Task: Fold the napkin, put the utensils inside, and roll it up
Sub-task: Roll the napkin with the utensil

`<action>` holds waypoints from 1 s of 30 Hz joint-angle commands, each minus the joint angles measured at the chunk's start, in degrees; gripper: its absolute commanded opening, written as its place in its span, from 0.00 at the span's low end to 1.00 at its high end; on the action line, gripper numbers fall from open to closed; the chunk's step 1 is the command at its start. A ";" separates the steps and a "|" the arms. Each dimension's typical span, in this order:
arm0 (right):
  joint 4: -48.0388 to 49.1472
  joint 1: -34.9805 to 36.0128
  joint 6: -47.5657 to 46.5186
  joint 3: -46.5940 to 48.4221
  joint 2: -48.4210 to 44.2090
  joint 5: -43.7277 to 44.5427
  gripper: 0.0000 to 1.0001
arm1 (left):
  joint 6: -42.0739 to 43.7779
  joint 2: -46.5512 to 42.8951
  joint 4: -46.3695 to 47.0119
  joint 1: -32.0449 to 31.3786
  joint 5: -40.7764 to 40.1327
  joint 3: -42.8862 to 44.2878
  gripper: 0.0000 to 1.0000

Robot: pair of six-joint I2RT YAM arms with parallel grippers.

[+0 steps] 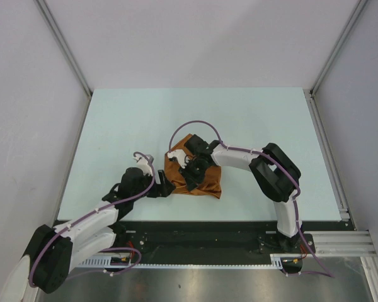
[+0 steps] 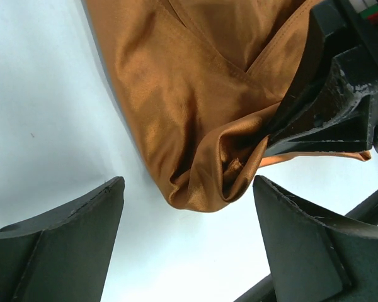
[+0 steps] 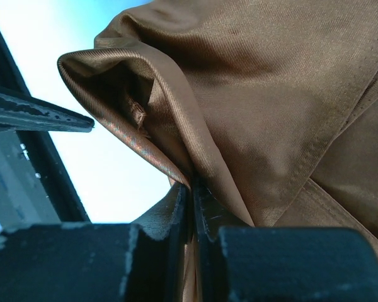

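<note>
Right gripper (image 3: 190, 192) pinching a fold of the napkin (image 1: 200, 184); left gripper (image 2: 188, 189) spread wide.
Top view: the bunched napkin lies mid-table (image 1: 120, 119), nearer the front edge, with the left gripper at its left edge, the right one about midway across it, and open surface on every side. Only the right wrist view shows the 2 fingers pressed together on a doubled hem. The left wrist view shows 1 rounded cloth corner just ahead of its own parted fingers, seemingly touching neither, with bare table to the left.

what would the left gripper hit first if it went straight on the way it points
Probably the napkin: its bunched corner lies just ahead of the left gripper, in line with the gap between its open fingers. The right gripper pinches that fold beside it; depth is unclear.
</note>
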 commanded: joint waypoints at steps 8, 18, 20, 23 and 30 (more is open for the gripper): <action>-6.14 -1.67 -2.06 4.35 7.03 -5.22 0.08 | 0.11 4.64 7.51 0.45 -1.50 1.13 0.74; -10.89 -3.60 -3.47 8.83 10.99 -8.56 0.07 | 0.55 9.65 10.15 1.25 -0.53 2.10 0.56; -11.07 -3.78 -3.64 9.01 10.99 -8.91 0.07 | 0.55 10.96 10.77 1.42 -0.36 2.18 0.51; -11.24 -4.13 -3.65 9.10 10.99 -9.35 0.08 | 0.46 12.63 11.82 1.77 -0.01 2.62 0.42; -10.02 -5.62 -2.68 9.54 9.68 -11.90 0.17 | 1.78 14.74 11.13 2.48 1.14 4.38 0.19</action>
